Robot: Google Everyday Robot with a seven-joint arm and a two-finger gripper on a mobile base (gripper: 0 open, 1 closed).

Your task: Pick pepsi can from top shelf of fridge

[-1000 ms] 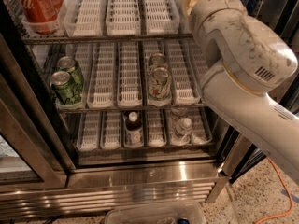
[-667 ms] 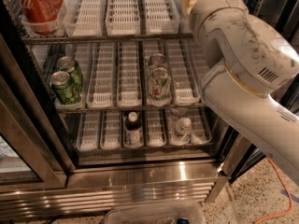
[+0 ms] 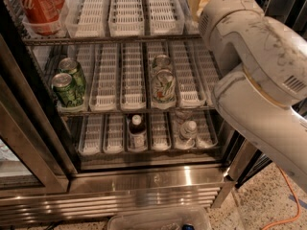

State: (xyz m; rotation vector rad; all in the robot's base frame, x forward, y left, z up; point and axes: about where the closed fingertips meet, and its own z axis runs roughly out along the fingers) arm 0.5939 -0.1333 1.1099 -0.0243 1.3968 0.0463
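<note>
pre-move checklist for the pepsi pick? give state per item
1. Fridge door open, racks reachable: ok.
2. Gripper at the right end of the top shelf: ok.
3. Pepsi can in sight: not ok, none shows; the arm covers that corner.
4. Can held: cannot tell, hidden by the arm.
5. Red Coca-Cola can away from the gripper, at the shelf's far left: ok.
</note>
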